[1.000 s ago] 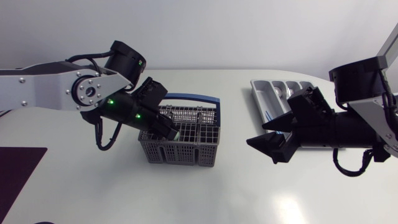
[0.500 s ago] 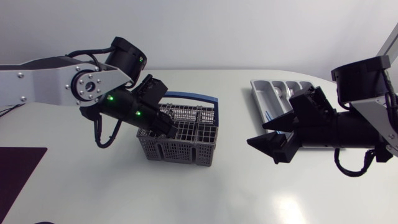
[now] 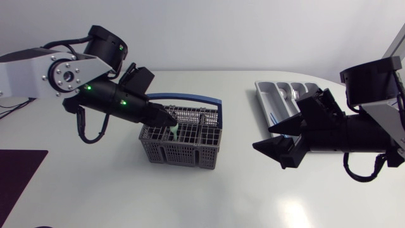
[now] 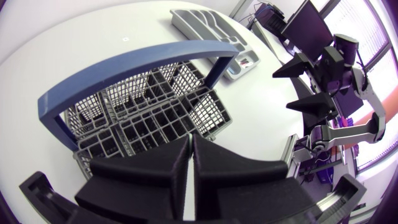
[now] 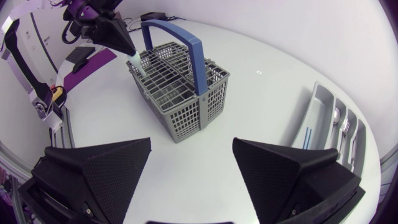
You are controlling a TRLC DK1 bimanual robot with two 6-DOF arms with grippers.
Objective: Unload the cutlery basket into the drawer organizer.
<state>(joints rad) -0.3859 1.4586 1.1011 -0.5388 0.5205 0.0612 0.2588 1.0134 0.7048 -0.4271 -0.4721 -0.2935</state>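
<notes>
The grey cutlery basket (image 3: 183, 144) with its blue handle (image 3: 190, 99) stands left of the table's middle. My left gripper (image 3: 169, 125) hovers over the basket's left compartments, shut on a pale green piece of cutlery (image 3: 173, 132) whose lower end is still in the basket. In the left wrist view the fingers (image 4: 190, 142) are pressed together above the basket (image 4: 155, 118). The right wrist view shows the pale piece (image 5: 137, 65) below the left fingertip. My right gripper (image 3: 262, 138) hangs open and empty right of the basket, in front of the grey drawer organizer (image 3: 264, 96).
The organizer (image 5: 323, 115) holds a few pieces of cutlery (image 3: 294, 94) in its slots at the back right. A dark purple mat (image 3: 18, 172) lies at the table's front left edge. Bare table lies between the basket and the right gripper.
My left gripper has shut inside the basket and risen a little, drawing the pale green piece up. The left gripper has turned a little. The right arm has barely moved.
</notes>
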